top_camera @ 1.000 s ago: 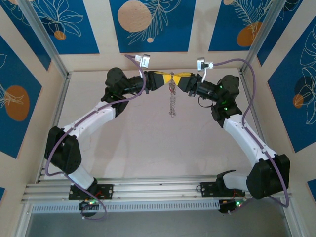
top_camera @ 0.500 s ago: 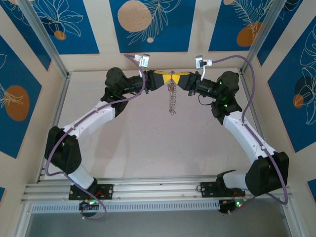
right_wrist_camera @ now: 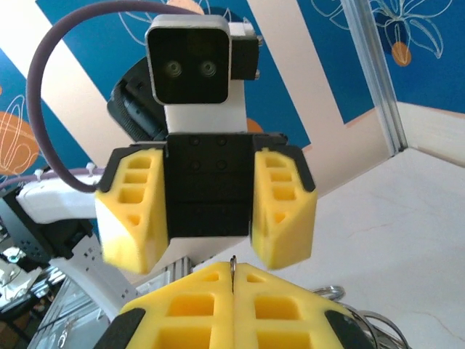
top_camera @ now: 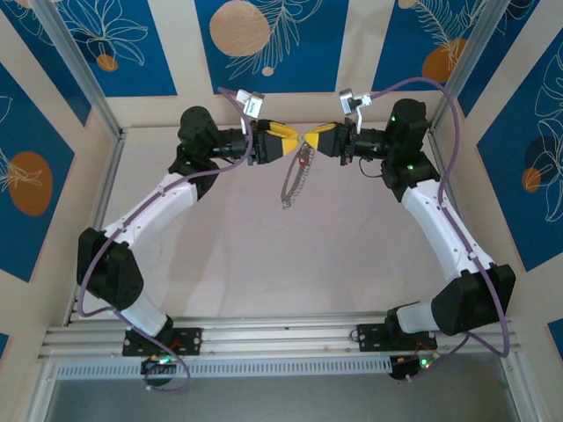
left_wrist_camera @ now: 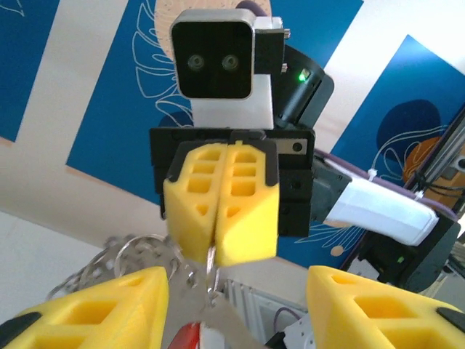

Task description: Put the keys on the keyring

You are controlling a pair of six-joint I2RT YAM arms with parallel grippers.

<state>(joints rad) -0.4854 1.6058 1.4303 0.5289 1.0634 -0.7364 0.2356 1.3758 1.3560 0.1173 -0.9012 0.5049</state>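
My right gripper point(top_camera: 315, 141) is shut on the thin metal keyring point(left_wrist_camera: 211, 263), whose edge pokes out between its closed yellow pads point(right_wrist_camera: 233, 270). A metal chain point(top_camera: 292, 183) with more rings point(left_wrist_camera: 127, 254) hangs from it, slanting down to the left over the table. One of the keys, with a red head point(left_wrist_camera: 187, 336) and a grey blade, dangles just below the ring. Facing it, my left gripper point(top_camera: 283, 141) stands open, its fingers point(left_wrist_camera: 94, 313) spread either side of the key without touching it.
Both grippers meet nose to nose high over the far middle of the pale table point(top_camera: 229, 246). Aluminium frame posts point(top_camera: 84, 75) and blue patterned walls close in the back and sides. A rail point(top_camera: 264, 338) runs along the near edge.
The left gripper has opened and let go of the ring, drawing back slightly left. The right gripper closed on the ring. Both wrists rose, and the chain swung to the left.
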